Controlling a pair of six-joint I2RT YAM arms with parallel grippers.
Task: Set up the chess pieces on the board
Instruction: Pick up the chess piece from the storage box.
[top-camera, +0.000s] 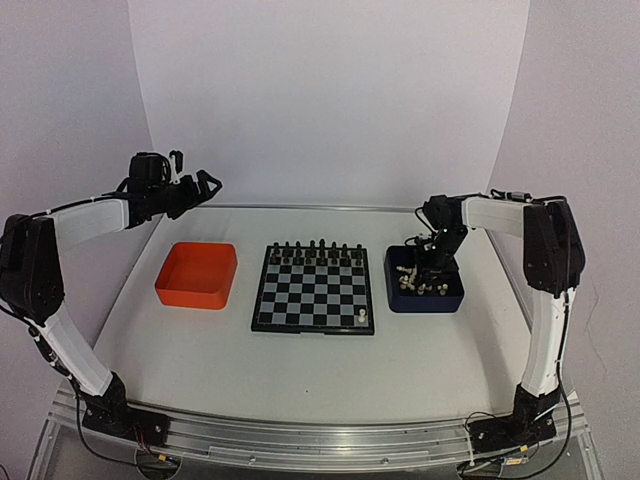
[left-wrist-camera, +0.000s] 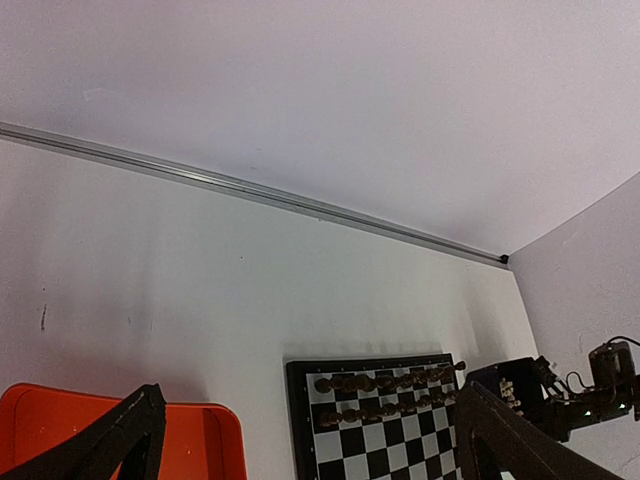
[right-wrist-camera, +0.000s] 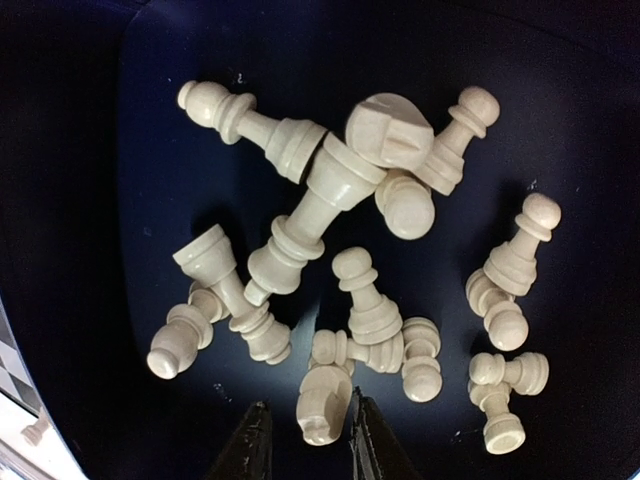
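Several cream-white chess pieces (right-wrist-camera: 330, 200) lie jumbled in the dark blue tray (right-wrist-camera: 90, 200). My right gripper (right-wrist-camera: 308, 400) reaches down into that tray, its fingers on either side of one lying white piece (right-wrist-camera: 322, 405). The right finger touches the piece and a narrow gap shows on the left. Seen from above, the right gripper (top-camera: 432, 275) is inside the blue tray (top-camera: 425, 303). One white piece (top-camera: 361, 317) stands at the near right of the board (top-camera: 310, 296). My left gripper (top-camera: 205, 182) hangs open and empty, high above the table's far left.
Black pieces (top-camera: 315, 251) fill the board's two far rows. An orange tray (top-camera: 196, 275) sits left of the board, also low in the left wrist view as the orange tray (left-wrist-camera: 60, 430). The blue tray stands right of the board. A metal rail (left-wrist-camera: 250, 187) marks the table's far edge.
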